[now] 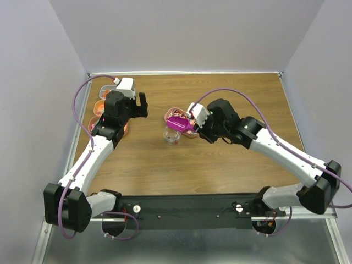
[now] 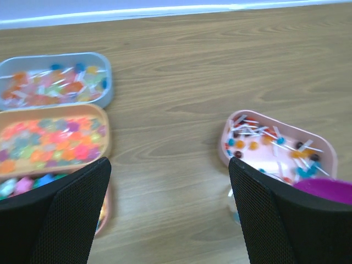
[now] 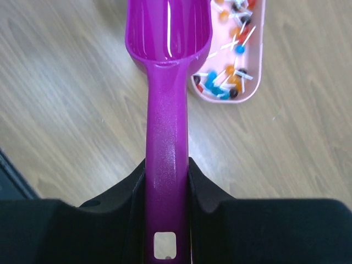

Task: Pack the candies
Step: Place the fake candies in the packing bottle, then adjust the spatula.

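Nearest on the wooden table (image 1: 220, 165), about midway across and between the two arms, stands a small clear container (image 1: 171, 136); what is in it cannot be made out. Just beyond it the right gripper (image 3: 168, 170) reaches in from the right, its fingers clamped on the handle of a magenta scoop (image 3: 168, 110). The handle runs straight out between the jaws. From above, the scoop's bowl lies between the container and a pink tray (image 3: 258, 55), overlapping the tray's near rim; how high it hangs cannot be judged. The pink tray holds some of the candies (image 3: 231, 77): small round sweets in orange, blue and dark tones, scattered among thin white sticks. To the left and slightly farther off, the left gripper (image 2: 169, 165) hovers above bare wood with its jaws spread wide and nothing between them, well apart from the scoop. More candies lie toward the left side of the table, in a row of trays partly under the left arm. One tray (image 2: 104, 214) is mostly hidden behind a left finger, with only a few blue and pink pieces showing. Next comes a peach tray (image 2: 107, 132) heaped with orange, pink and green pieces, and beyond that a blue-grey tray (image 2: 107, 77) of paler wrapped sweets, closest to the far wall.
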Controlling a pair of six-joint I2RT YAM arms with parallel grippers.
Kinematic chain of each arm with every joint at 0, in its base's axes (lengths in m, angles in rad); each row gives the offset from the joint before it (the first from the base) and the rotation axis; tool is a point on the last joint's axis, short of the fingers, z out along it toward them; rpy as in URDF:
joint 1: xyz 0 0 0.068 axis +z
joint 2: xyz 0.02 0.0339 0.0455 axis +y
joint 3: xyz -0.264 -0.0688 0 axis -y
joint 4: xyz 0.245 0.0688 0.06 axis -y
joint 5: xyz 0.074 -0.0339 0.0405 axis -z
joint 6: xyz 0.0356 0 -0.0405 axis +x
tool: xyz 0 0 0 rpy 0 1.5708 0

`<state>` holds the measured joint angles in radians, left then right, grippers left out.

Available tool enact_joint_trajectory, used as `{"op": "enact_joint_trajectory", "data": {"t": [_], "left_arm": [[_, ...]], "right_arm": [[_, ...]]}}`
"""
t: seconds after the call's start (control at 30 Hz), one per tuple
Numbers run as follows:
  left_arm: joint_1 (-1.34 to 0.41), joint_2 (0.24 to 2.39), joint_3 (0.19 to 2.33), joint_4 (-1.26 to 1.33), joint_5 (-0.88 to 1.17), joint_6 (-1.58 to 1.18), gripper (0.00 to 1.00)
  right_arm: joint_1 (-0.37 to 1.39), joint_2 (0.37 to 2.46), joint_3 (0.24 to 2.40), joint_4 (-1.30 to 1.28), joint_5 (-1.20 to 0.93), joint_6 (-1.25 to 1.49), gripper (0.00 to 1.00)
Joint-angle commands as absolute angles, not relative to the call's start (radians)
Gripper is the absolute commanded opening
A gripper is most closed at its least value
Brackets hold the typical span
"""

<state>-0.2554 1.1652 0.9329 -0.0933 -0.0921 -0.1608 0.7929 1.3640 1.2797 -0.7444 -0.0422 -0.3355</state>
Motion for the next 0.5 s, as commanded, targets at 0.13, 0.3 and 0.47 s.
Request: {"op": "enact_joint_trajectory", "data": {"t": [0.13,0.3,0.47], "left_arm": [[-0.252,1.189,0.899,0.03,0.398,-0.239,0.93],[-0.253,1.235,0.896,0.04,0.451,-0.291,0.9],[-0.265,1.284,0.887,0.029,0.485,-0.304,0.9]], "right_arm": [[0.802,1.266,1.089,-0.354,-0.069,-0.301,0.01],[0.801,1.241,1.032,-0.266,-0.078,-0.284,0.01],[0.801,1.233,1.002,-0.222,-0.084,-0.272,0.01]]}}
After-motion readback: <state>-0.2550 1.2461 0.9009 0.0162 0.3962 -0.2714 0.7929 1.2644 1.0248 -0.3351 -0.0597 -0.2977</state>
